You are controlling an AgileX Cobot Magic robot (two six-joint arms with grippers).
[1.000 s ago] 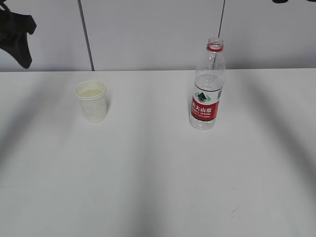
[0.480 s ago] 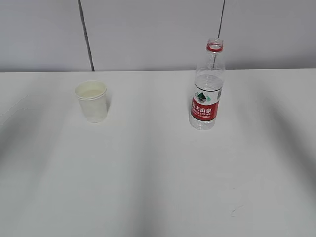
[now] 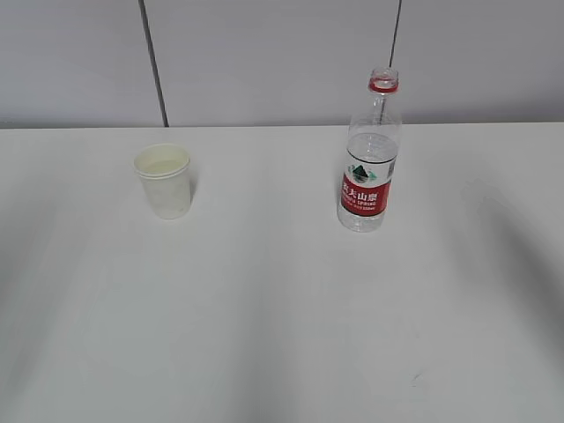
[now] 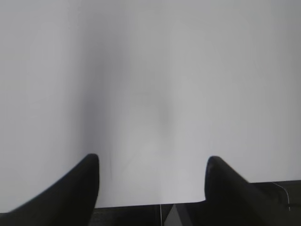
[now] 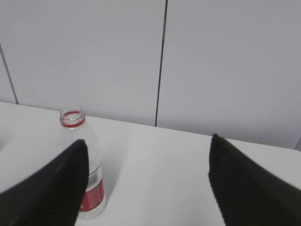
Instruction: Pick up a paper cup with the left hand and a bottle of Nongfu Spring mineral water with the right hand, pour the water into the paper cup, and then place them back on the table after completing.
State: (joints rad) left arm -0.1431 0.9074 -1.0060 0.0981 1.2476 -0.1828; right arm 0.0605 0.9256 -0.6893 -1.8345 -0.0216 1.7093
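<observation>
A white paper cup [image 3: 164, 181] stands upright on the white table [image 3: 282, 308] at the left, with clear liquid in it. An uncapped clear Nongfu Spring bottle [image 3: 368, 159] with a red label stands upright at the right, partly filled with water. Neither arm shows in the exterior view. In the left wrist view my left gripper [image 4: 152, 162] is open and empty over bare table. In the right wrist view my right gripper [image 5: 148, 143] is open and empty; the bottle [image 5: 87, 165] stands beyond its left finger, apart from it.
A grey panelled wall [image 3: 282, 62] with dark seams runs along the table's far edge. The table's near edge [image 4: 155, 204] shows at the bottom of the left wrist view.
The black arm part at the top left of the exterior view has left the picture. The cup and bottle have not moved.
</observation>
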